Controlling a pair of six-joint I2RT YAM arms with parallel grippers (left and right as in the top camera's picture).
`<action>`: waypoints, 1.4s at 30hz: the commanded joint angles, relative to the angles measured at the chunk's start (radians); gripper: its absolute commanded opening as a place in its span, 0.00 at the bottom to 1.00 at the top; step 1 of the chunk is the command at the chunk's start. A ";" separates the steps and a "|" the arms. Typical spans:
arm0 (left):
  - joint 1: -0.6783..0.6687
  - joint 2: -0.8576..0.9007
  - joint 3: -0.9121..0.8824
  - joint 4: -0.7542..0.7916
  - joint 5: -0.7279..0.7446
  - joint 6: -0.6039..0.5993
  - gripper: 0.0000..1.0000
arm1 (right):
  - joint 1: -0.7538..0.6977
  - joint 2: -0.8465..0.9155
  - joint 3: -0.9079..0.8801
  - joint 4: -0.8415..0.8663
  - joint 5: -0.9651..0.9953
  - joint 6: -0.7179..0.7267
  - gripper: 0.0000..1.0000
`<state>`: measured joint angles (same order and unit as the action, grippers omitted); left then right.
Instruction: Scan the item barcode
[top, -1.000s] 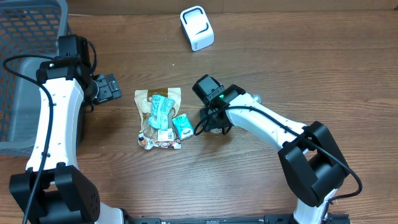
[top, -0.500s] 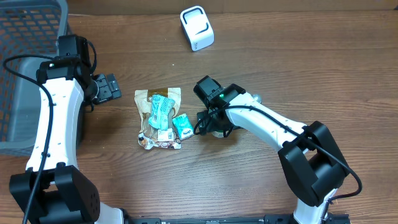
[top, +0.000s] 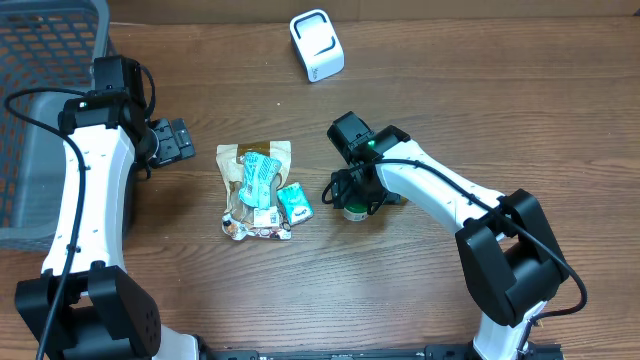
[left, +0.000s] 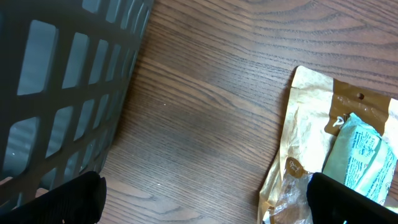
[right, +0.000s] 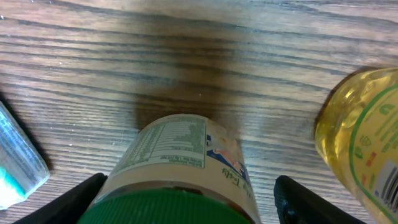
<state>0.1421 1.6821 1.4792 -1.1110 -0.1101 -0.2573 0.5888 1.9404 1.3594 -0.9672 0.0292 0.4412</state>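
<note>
A jar with a green lid and a white printed label (right: 180, 155) stands upright on the wooden table, seen from above as a green disc (top: 353, 212). My right gripper (right: 199, 205) hangs over it, one finger on each side. The jaws are open, with a gap showing beside the right finger. The white barcode scanner (top: 317, 45) sits at the back of the table, well away from the jar. My left gripper (left: 211, 202) is open over bare wood beside the basket, holding nothing.
A grey plastic basket (top: 40, 100) fills the far left. A tan snack bag (top: 255, 165) with teal packets on it lies mid-table, and a small teal packet (top: 294, 203) lies just left of the jar. A yellow bottle (right: 360, 143) lies close on the jar's right.
My right wrist has shifted a little to the right, and the jar's green lid now shows below the gripper. The left arm has not moved.
</note>
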 joint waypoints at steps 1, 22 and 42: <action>0.002 -0.016 0.021 0.000 -0.013 0.014 1.00 | 0.013 0.003 0.014 0.000 -0.004 0.000 0.80; 0.002 -0.016 0.021 0.000 -0.013 0.014 0.99 | 0.058 0.003 0.014 -0.016 0.015 0.008 0.73; 0.002 -0.016 0.021 0.000 -0.013 0.014 1.00 | 0.058 0.003 0.014 0.022 0.063 0.007 0.77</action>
<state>0.1421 1.6821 1.4792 -1.1107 -0.1101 -0.2569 0.6422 1.9404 1.3594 -0.9432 0.0784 0.4442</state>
